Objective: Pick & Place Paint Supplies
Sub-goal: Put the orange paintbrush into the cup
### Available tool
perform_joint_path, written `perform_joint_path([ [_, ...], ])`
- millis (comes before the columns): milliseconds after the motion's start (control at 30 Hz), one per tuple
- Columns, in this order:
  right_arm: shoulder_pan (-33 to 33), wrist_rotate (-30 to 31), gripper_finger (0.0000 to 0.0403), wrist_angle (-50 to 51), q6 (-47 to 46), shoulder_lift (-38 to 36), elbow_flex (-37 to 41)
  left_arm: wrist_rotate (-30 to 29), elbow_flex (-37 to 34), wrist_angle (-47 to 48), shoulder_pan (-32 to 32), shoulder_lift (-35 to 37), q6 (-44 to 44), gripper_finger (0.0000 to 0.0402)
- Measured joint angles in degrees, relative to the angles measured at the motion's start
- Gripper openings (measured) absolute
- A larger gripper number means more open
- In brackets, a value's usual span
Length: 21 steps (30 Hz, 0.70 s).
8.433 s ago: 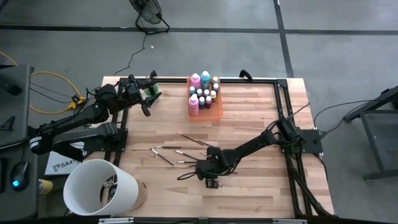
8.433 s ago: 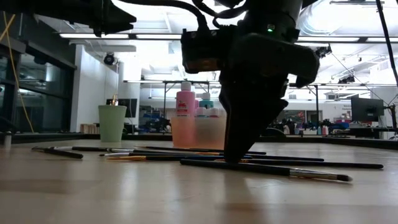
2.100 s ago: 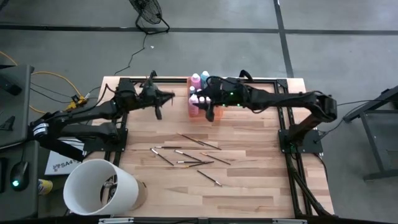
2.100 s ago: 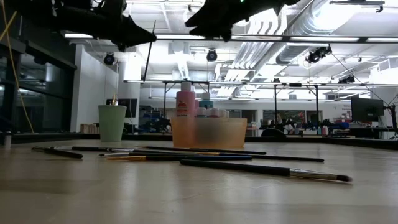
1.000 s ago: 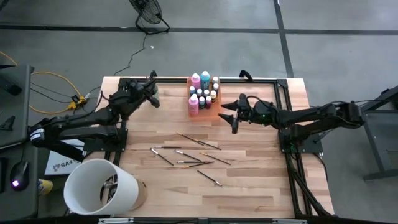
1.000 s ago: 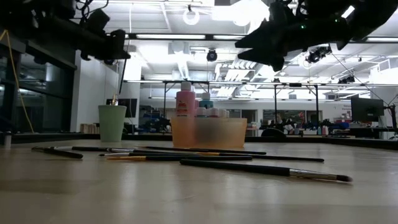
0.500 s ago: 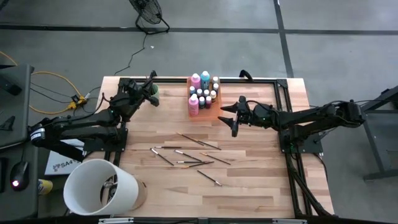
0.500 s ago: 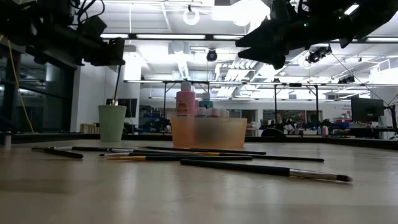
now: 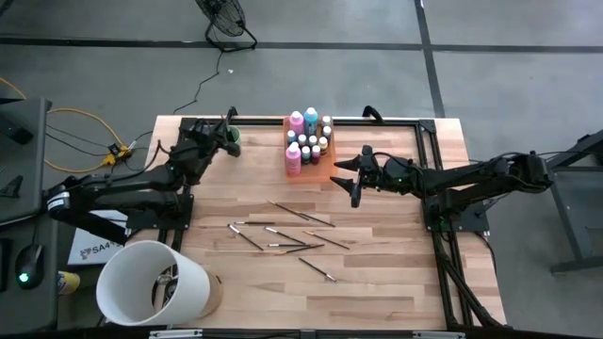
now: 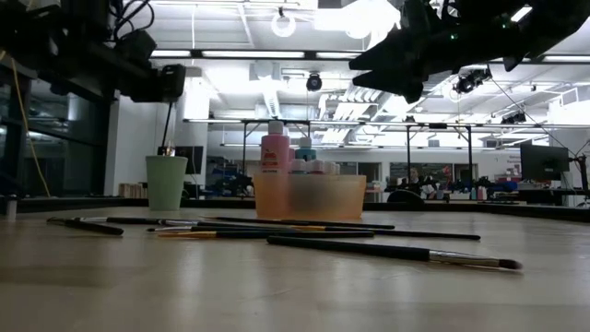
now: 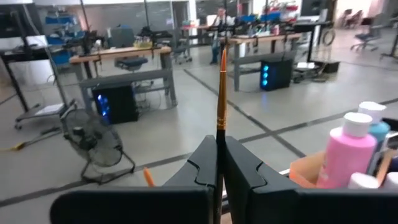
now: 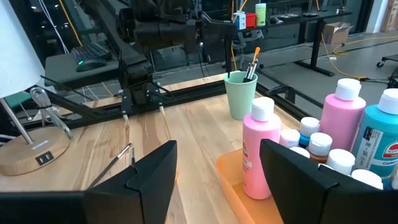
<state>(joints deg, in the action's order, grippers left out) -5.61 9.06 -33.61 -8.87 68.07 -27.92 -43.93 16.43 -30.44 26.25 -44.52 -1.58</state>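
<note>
Workshop benches and ceiling lights fill the background behind a wooden table (image 9: pixel 377 282). At the far left corner of the table, the left gripper (image 9: pixel 222 138) is clenched on a thin brush (image 11: pixel 220 99), held upright with the bristle end up, apparently so the handle can be dropped straight into the mint-green cup (image 9: pixel 232 137) directly beneath; two brushes (image 12: pixel 251 61) are already standing in that cup. The held brush is seen in the low view as a dark line (image 10: pixel 169 124) hanging just above the cup rim (image 10: pixel 166 159). The right gripper (image 9: pixel 350 176) is held with fingers spread and nothing between them, hovering above the table just beside the orange tray (image 9: pixel 328 170), on the side toward the right edge; it is judged to be waiting. Pink bottles (image 9: pixel 293 156), a teal bottle (image 9: pixel 311 117) and small pale-capped bottles (image 9: pixel 314 146) are kept upright in the tray near the middle of the far edge. Loose brushes (image 9: pixel 283 234) are left lying flat near the table centre, some crossing, still to be picked up. A white-shaded lamp (image 9: pixel 151 282) stands at the near left corner.
</note>
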Motion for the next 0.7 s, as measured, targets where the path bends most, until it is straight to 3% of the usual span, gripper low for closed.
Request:
perform_joint_path([
  [700,0.0,0.0,0.0224,0.02,0.28,0.01,-0.02,-9.67,0.0,-10.13,0.03,-14.14,3.67,0.0016],
])
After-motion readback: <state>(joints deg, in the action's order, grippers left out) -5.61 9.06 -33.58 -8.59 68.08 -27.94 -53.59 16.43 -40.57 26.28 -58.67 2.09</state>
